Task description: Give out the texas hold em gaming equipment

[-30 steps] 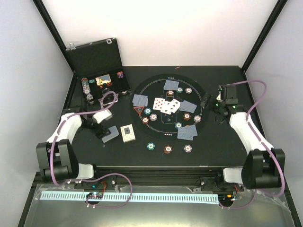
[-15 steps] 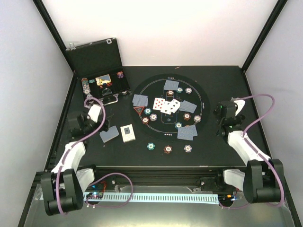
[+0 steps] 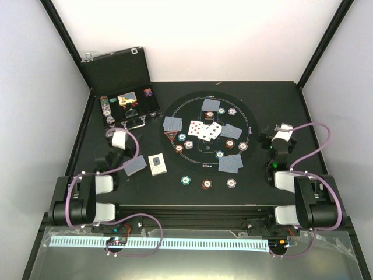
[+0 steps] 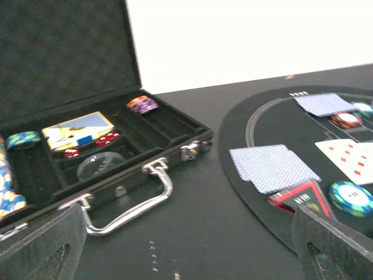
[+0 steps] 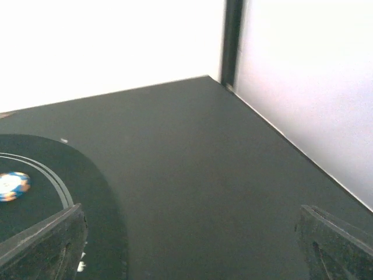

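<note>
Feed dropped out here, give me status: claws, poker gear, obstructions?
Left claw and right claw open, empty. Cards and chips laid out on mat; more chips in open case. No obstruction seen.

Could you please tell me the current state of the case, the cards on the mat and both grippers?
black case: open, lid standing up.
centre cards: face up, overlapping.
outer card pairs: face down, patterned backs showing.
left gripper: open, holding nothing.
right gripper: open, holding nothing.
</note>
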Robot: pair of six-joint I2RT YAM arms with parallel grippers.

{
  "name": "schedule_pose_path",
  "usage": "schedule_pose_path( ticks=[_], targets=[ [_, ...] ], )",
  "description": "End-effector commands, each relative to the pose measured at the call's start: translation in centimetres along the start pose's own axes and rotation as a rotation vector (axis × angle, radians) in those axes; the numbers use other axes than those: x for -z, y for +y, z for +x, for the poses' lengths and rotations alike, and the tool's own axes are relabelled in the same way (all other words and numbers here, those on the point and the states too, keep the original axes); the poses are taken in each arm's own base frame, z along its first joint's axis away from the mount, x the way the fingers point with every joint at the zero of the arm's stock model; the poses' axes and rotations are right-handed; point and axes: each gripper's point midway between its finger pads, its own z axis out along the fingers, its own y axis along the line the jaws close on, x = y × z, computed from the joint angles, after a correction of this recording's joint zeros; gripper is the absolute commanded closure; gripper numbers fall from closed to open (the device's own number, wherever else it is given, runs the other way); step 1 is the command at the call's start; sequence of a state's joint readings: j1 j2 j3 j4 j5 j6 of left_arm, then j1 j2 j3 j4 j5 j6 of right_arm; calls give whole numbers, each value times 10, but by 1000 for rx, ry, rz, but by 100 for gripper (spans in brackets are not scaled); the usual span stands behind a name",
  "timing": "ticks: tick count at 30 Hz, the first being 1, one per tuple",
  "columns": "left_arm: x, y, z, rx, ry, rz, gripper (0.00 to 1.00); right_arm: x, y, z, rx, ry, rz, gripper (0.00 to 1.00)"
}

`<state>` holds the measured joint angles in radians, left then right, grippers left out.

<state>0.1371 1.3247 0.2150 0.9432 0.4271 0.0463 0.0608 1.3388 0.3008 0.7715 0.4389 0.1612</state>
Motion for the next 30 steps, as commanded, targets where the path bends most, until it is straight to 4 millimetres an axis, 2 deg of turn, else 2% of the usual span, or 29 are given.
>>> schedule_pose_path(
  ticks=[1, 3, 5, 9, 30],
  targets=[
    [17, -25, -25, -194, -206, -65, 1, 22, 26, -34, 26, -265, -195, 0],
    [20, -32, -27, -237, -229, -86, 1, 18, 26, -24, 45, -201, -190, 0],
    [13, -26, -27, -221, -205, -116, 1, 5, 34, -28, 52, -170, -200, 0],
    [-28, 14, -16, -78, 10, -233, 1, 2, 31, -28, 40, -157, -201, 0],
    [-26, 19, -17, -48, -2, -212, 1, 2, 32, -27, 49, -149, -203, 0]
  ],
)
